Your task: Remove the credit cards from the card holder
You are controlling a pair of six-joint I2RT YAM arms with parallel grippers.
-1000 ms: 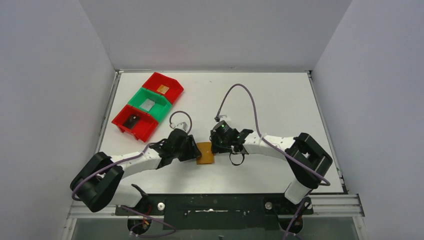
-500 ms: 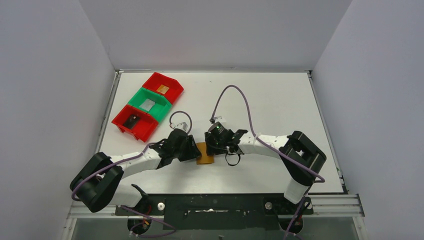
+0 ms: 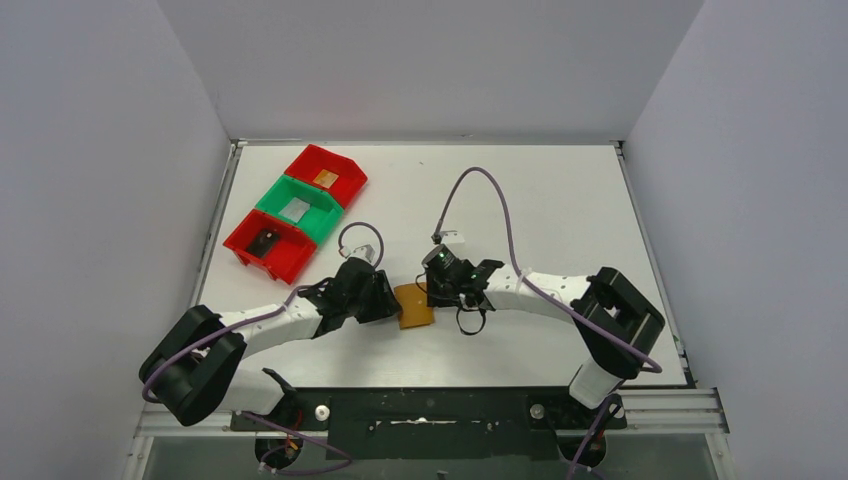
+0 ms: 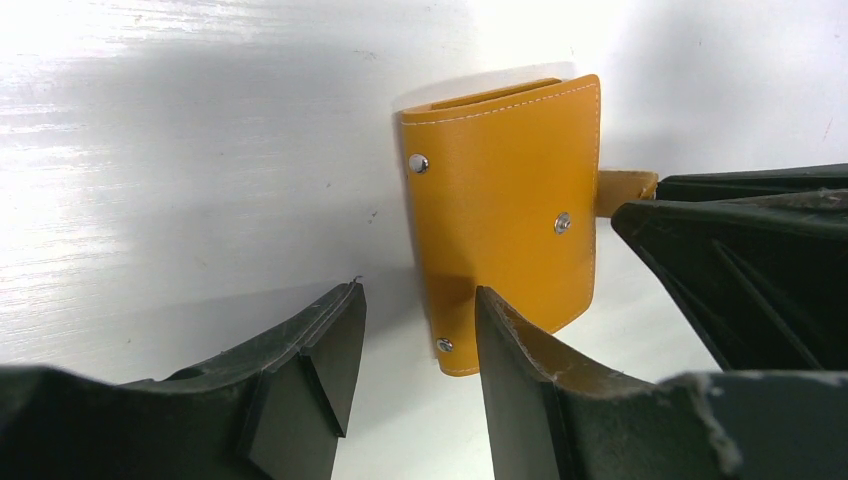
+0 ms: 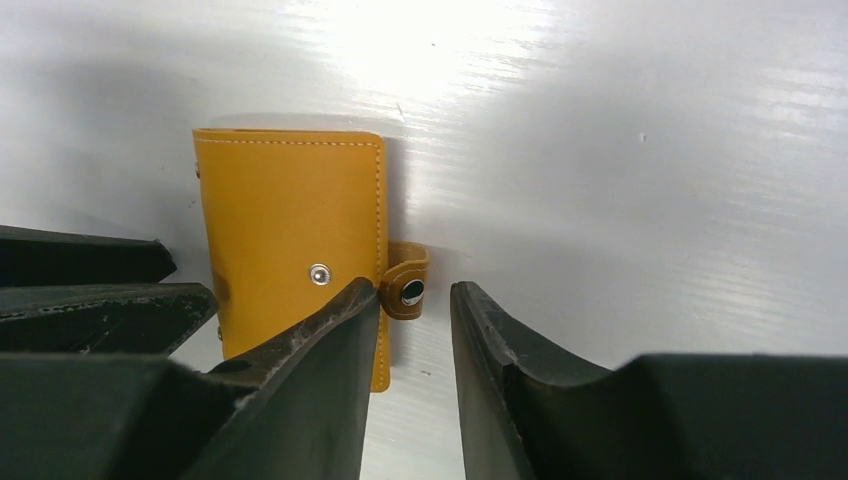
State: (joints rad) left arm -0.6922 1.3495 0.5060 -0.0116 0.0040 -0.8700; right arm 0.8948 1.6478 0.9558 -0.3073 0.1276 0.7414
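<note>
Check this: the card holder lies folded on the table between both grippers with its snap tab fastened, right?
No: the snap tab is unfastened, sticking out sideways from the cover, as the right wrist view shows. The card holder does lie folded between the left gripper and right gripper.

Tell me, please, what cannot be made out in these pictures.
- Inside of the card holder: folded closed in both wrist views, so what it holds is hidden.
- Its near corner: left wrist view, behind a finger of the left gripper.
- Fingertips of that gripper and the right gripper: top view, lost under the dark wrist bodies.
- Pieces in the green bin and red bins: top view, too small to identify.
</note>
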